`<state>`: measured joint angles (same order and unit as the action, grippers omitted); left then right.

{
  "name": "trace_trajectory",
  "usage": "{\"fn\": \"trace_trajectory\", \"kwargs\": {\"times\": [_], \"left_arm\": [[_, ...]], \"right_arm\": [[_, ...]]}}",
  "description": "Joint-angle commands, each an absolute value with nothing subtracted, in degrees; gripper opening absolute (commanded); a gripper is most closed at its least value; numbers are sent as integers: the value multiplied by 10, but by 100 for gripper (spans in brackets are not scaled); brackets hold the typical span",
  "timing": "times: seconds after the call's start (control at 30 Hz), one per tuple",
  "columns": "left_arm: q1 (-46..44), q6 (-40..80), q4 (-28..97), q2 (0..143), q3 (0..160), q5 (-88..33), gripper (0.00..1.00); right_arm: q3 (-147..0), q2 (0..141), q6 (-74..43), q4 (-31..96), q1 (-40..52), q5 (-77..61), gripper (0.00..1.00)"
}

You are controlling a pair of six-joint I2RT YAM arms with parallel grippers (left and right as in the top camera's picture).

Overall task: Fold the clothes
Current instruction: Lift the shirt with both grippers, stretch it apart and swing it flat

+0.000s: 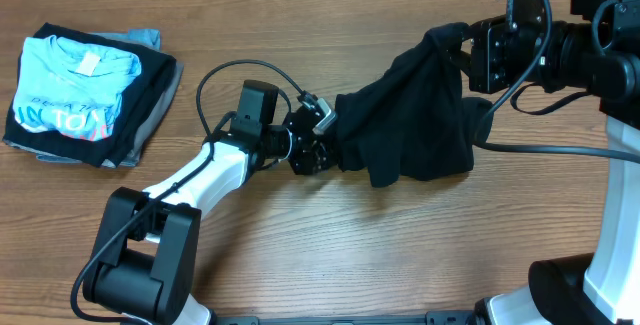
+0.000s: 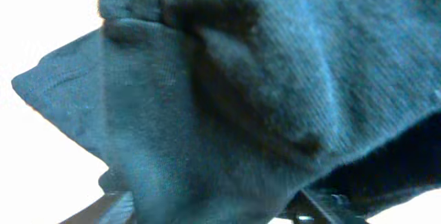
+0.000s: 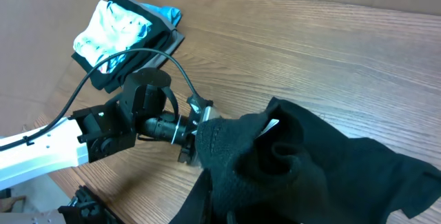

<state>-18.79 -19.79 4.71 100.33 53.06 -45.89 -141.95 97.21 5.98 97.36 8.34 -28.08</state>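
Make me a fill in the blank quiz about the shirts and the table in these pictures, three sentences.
The T-shirt strung between the left claw and the right claw is ___ in colour.
On the folded pile, the lettered shirt on top is light ___.
The table is made of ___.
Missing words: black, blue, wood.
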Motion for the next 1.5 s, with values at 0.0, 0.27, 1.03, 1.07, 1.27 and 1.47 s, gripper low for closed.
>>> {"fn": "trace_trajectory", "kwargs": {"times": [0.0, 0.27, 1.03, 1.07, 1.27, 1.47], "left_arm": [[-184, -173, 47, 1006, 530, -479, 26], [-133, -126, 105, 991, 554, -472, 4], [-115, 7, 298, 573, 780, -50, 4], [-115, 14, 299, 562, 793, -40, 4], [-116, 18, 328, 520, 922, -41, 4], [-116, 17, 396, 519, 1050, -44, 4]], "right_arm": [[-1421, 952, 57, 971, 84, -281, 4], [-1421, 952, 58, 971, 84, -247, 4], [-1380, 849, 57, 970, 44, -126, 4], [-1380, 831, 57, 970, 36, -126, 4], [-1380, 754, 57, 946, 21, -126, 4], [-1380, 720, 57, 919, 21, -126, 4]]}}
